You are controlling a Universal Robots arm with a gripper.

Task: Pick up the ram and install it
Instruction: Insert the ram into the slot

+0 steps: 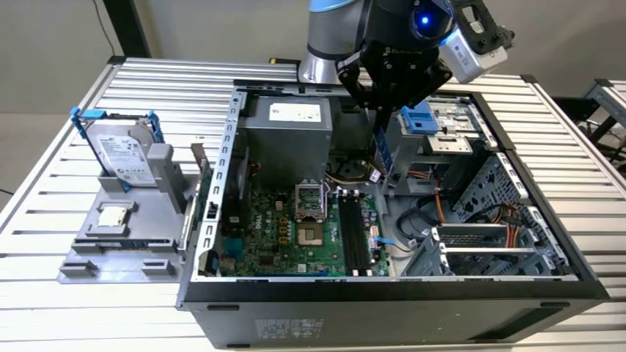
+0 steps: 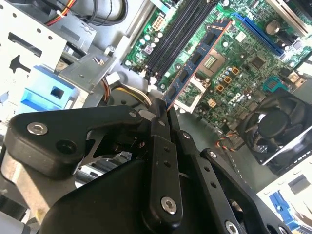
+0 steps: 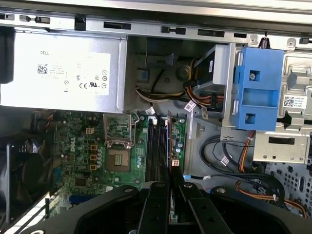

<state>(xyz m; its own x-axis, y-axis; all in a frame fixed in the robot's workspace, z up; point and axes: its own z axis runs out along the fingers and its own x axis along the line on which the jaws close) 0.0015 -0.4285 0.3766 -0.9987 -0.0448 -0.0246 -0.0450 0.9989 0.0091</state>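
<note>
Gripper (image 1: pixel 380 110) clamped shut on the upper end of the ram (image 1: pixel 382 150), held on edge inside the open computer case (image 1: pixel 391 301), above the motherboard (image 1: pixel 284 235) and near its black slots (image 1: pixel 354 231) but not yet seated. Probably light, stiff and thin — brittle too, so best pinched by the flat faces, away from the contact edge. Second wrist view: stick's blue length with dark chips running out from the fingertips (image 2: pixel 161 109). Exterior view: hard drive (image 1: pixel 127 158) on the table (image 1: pixel 59 308) beside the case.

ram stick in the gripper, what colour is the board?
Blue, with dark chips. The ram, held by the gripper, shows best in the second wrist view.
</note>
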